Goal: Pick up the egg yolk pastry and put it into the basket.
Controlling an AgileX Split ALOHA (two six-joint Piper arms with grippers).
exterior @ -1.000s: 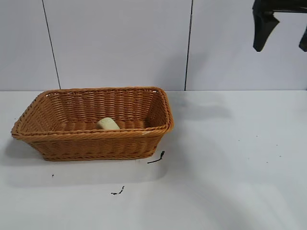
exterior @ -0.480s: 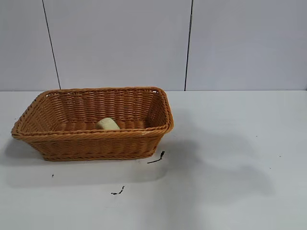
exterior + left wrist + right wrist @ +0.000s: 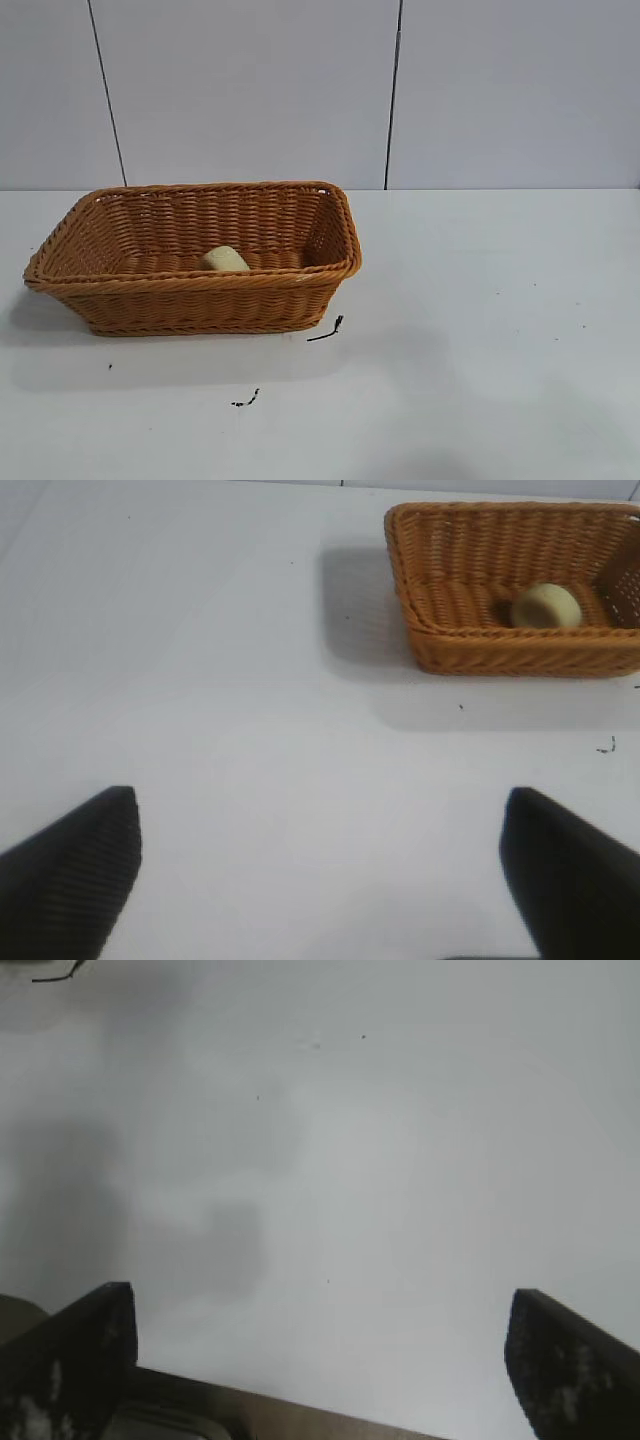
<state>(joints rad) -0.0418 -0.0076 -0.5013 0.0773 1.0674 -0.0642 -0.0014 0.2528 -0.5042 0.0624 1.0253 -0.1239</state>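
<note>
**Pastry in basket, both grippers empty**

I see the table (image 3: 480,330) bearing the basket (image 3: 200,300) toward its left. The left gripper (image 3: 320,870) and right gripper (image 3: 320,1360) hang over bare table, fingers spread wide, holding nothing. The pastry (image 3: 225,259) lies inside the basket, on its floor.

Left gripper (image 3: 320,870) jaws wide apart, right gripper (image 3: 320,1360) likewise

White table (image 3: 500,300), grey panelled wall (image 3: 250,90) behind it, small black scraps (image 3: 326,331) on the tabletop
</note>
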